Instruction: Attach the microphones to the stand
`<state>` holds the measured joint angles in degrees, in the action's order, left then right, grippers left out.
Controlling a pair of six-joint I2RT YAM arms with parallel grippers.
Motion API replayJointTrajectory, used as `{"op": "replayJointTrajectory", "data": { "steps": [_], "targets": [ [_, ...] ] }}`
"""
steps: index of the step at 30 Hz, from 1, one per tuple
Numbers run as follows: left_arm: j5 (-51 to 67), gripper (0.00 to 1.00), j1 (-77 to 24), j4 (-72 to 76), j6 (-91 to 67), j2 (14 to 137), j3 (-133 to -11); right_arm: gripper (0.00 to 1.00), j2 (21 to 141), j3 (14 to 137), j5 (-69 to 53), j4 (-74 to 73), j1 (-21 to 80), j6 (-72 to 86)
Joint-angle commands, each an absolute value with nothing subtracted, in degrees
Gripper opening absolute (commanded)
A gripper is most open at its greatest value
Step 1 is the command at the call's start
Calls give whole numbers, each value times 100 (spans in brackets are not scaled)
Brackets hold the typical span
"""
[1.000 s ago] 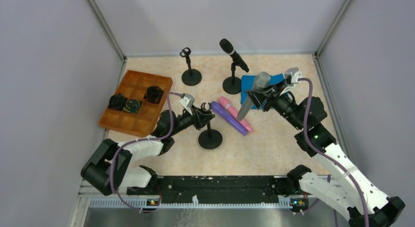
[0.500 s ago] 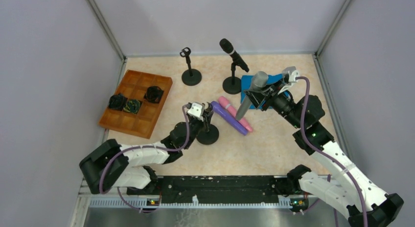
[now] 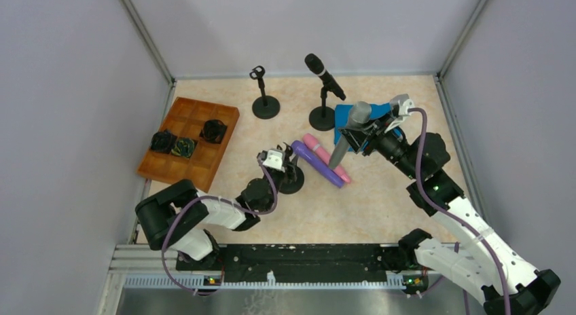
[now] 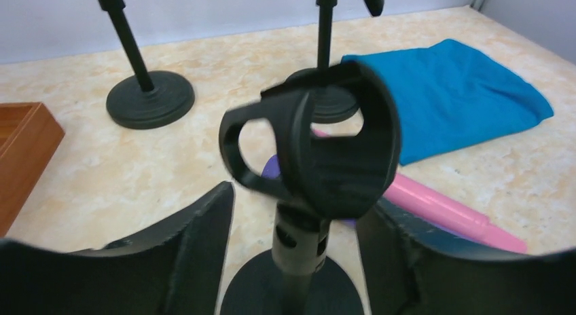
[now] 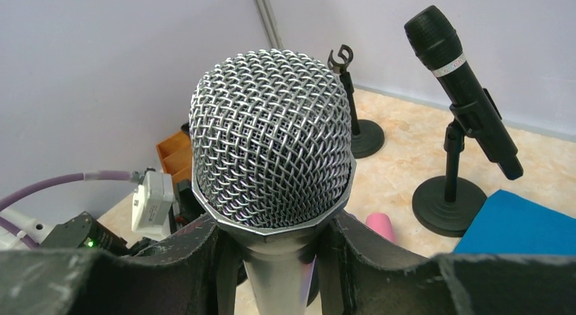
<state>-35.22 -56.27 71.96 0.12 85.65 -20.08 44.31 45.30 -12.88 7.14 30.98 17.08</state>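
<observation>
Right gripper (image 5: 272, 244): clamped round the body of the silver mesh-head microphone (image 5: 272, 138), holds it aloft, head uppermost and tilted, just beside the blue cloth (image 3: 348, 115). Left gripper (image 4: 292, 261): spread astride the post of the near stand (image 3: 293, 184), apparently touching neither side, with the clip (image 4: 312, 145) empty. Looks like the carry-to-stand step. Next, probably: steady the post, then lower the handle into that clip. Farther out: pink microphone (image 3: 325, 155) and purple microphone (image 3: 316, 163) lying flat, black microphone (image 3: 325, 76) already clipped.
</observation>
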Motion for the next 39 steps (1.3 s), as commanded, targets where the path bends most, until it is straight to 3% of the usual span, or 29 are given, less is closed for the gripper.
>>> {"op": "replayJointTrajectory", "data": {
  "steps": [1, 4, 6, 11, 15, 20, 28, 39],
  "targets": [
    [-3660, 75, -5643, 7746, -337, 8377, -1628, 0, 4361, 4567, -1279, 883, 3065, 1644],
    [-3364, 87, -5630, 7615, -409, 8071, -1411, 0, 4393, 4596, -1342, 886, 3065, 1688],
    [-3164, 89, -5605, 7373, -537, 7844, -1336, 0, 4410, 4594, -1366, 917, 3067, 1725],
    [-2110, 88, -5349, 7895, -569, 7608, -826, 0, 4438, 4590, -1423, 932, 3067, 1775],
    [-335, 87, -4498, 8267, -1089, 7561, -616, 0, 4438, 4597, -1444, 890, 3075, 1786],
    [1007, 84, -3762, 8222, -1221, 7595, -806, 0, 4417, 4597, -1460, 870, 3067, 1812],
    [2244, 73, -3403, 8176, -1395, 7947, -1331, 0, 4438, 4596, -1483, 888, 3068, 1853],
    [2717, 53, -3278, 8580, -1695, 8594, -1682, 0, 4410, 4656, -1486, 779, 3066, 1851]
  ]
}}
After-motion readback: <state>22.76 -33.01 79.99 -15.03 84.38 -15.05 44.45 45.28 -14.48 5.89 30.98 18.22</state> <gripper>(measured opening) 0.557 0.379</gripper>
